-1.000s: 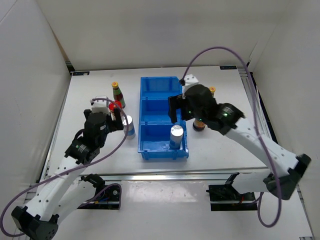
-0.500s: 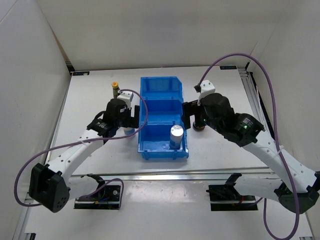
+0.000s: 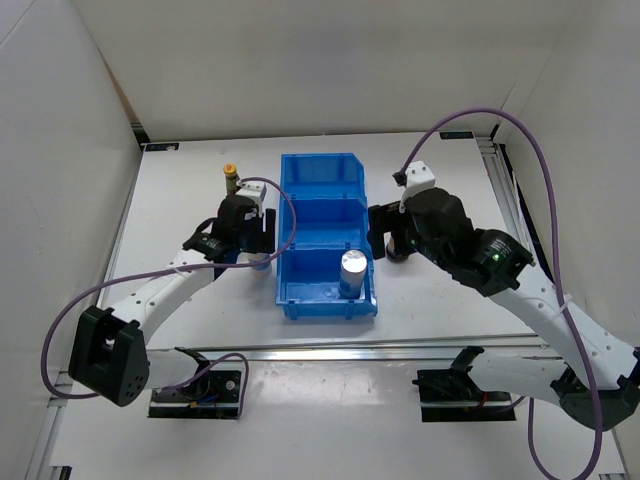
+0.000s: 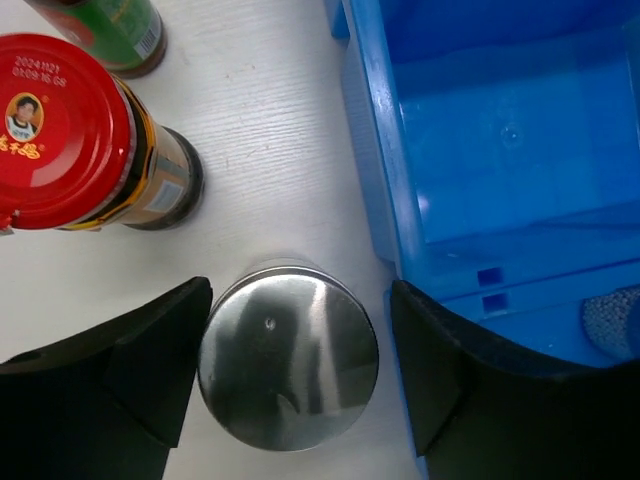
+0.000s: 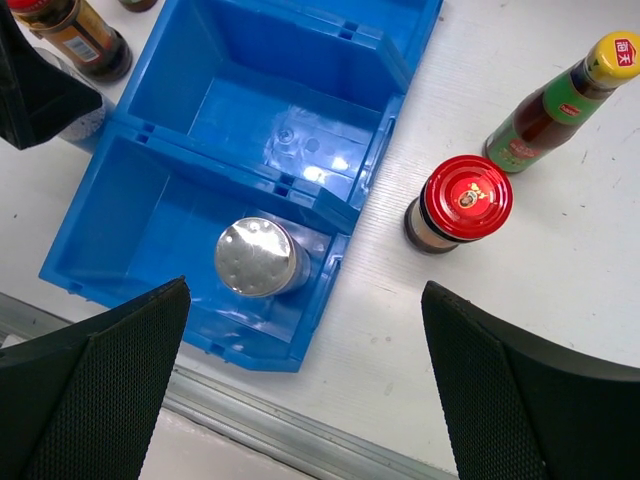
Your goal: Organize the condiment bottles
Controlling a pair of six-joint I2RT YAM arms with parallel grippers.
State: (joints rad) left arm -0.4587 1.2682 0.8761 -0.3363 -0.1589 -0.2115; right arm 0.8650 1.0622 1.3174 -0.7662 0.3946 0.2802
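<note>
The left tool [image 4: 298, 320] hangs straight above a small shaker with a round silver metal cap [image 4: 288, 355]. The shaker stands upright on the white surface [image 4: 270, 150], with its long axis pointing up to the wrist camera. The two black jaws stand one on each side of the cap, very near to it; whether they already press it I cannot tell. This shaker is outside the blue plastic bin with three compartments [image 4: 365, 150], just beside its left wall, so the left arm is clearly the nearer one. I judge that the coming move is a lift and a short carry to the right, over that wall, into the near compartment. There a second silver-capped shaker [image 5: 255, 258] already stands.

The right tool [image 5: 305, 292] is spread wide and empty just to the right of the bin.

Near the first shaker stands a dark jar with a red lid [image 4: 62, 130]. The lid carries a small portrait, Chinese characters and a printed code beginning with 2024. A slim bottle with a yellow cap [image 5: 560, 100] has red characters on the cap, too small to read.
</note>
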